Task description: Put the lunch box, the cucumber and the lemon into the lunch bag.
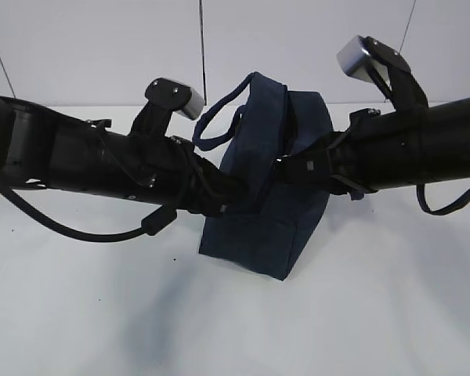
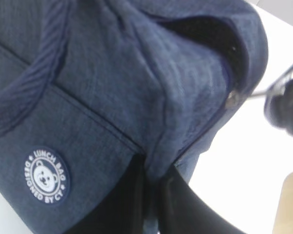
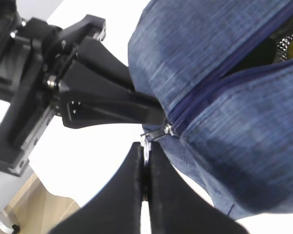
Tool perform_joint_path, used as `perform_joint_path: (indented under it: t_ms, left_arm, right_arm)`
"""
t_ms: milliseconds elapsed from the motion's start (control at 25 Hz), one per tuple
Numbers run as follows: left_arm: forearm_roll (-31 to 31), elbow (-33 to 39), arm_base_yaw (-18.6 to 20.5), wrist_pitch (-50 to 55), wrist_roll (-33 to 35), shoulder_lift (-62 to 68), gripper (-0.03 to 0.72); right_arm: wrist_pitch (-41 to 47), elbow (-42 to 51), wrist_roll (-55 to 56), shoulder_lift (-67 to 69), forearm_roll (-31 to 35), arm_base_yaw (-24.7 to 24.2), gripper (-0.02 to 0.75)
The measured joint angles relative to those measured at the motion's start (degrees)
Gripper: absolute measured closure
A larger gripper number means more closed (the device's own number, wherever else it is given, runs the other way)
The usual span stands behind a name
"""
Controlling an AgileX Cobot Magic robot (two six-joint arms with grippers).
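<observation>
Left gripper (image 2: 154, 204) pinching lunch bag (image 2: 136, 97), "LUNCH BAG" logo (image 2: 45, 175)

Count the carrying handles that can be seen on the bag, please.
2. One handle loops out to the upper left of the lunch bag; the other handle hangs down at its right side, partly hidden behind the right gripper.

White table (image 1: 78, 313); navy lunch bag (image 1: 258, 235) rests on it, seemingly tilted.
</observation>
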Motion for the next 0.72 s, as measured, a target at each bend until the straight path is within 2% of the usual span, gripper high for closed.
perform_joint_path:
  t_ms: [720]
  left_arm:
    - [0.5,1.7,0.0,3.9,-2.4,0.0,0.689]
  right_arm:
    - [-2.7,-2.9,1.1,-1.9,-0.5,0.0,0.738]
